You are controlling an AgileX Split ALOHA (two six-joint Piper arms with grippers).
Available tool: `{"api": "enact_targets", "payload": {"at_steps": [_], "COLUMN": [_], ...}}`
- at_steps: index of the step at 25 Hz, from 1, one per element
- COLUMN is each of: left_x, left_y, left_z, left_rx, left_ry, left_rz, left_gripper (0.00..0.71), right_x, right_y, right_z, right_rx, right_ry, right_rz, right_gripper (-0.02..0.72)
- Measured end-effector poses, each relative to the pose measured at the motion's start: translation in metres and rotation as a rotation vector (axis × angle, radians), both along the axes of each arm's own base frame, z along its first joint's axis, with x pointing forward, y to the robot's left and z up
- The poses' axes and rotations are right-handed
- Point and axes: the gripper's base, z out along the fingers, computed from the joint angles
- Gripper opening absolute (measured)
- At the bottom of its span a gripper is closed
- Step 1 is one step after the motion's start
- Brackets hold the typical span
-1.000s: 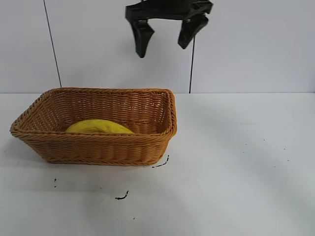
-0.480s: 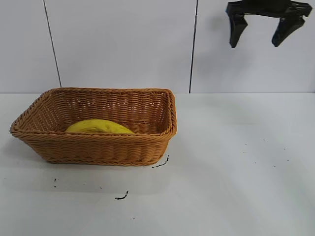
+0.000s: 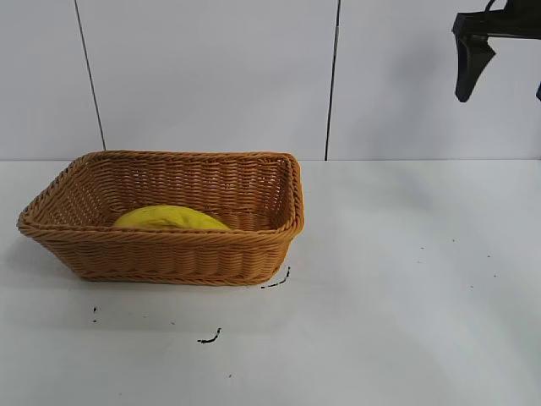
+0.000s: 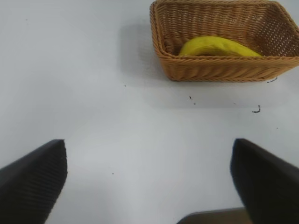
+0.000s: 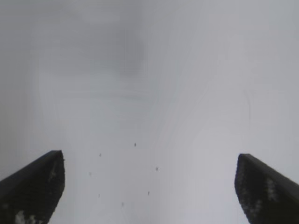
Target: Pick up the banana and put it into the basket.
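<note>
Banana: banana (image 3: 172, 218) lies inside the wicker basket (image 3: 169, 254), low on its floor near the front wall; only its yellow curved back shows over the braided rim. The left wrist view shows it (image 4: 218, 46) stretched along the basket's length.
Basket: stands on the white table (image 3: 406, 296) toward the exterior view's left, upright, with nothing else seen inside it.
Right gripper: right gripper (image 3: 503, 59) hangs high at the exterior view's upper right edge, well apart from the basket and partly cut off by the frame. Its wrist view shows both fingers (image 5: 32, 186) spread wide with only bare table between them, holding nothing.
Left gripper: left gripper (image 4: 149, 182), seen only in its own wrist view, is spread wide and empty over bare table, the basket well apart from it.
Table marks: small dark specks (image 3: 210, 338) lie in front of the basket.
</note>
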Motion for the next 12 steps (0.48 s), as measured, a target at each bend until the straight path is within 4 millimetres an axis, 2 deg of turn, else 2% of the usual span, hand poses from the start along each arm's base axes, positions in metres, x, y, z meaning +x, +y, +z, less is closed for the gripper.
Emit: {"api": "enact_targets", "payload": {"at_steps": [7,12], "left_x": [0.0,0.0], "left_y": [0.0,0.0], "left_z": [0.0,0.0], "left_rx": [0.0,0.0], "left_ry": [0.0,0.0], "left_rz": [0.0,0.0], "left_gripper": [0.69,0.69], "right_x": [-0.103,-0.163], "right_y": [0.005,0.008], "right_z": [0.005,0.012], "right_rx": [0.018,0.019], "right_ry": [0.006,-0.081], "right_rz": [-0.003,-0.003], "right_gripper": [0.692,0.692]}}
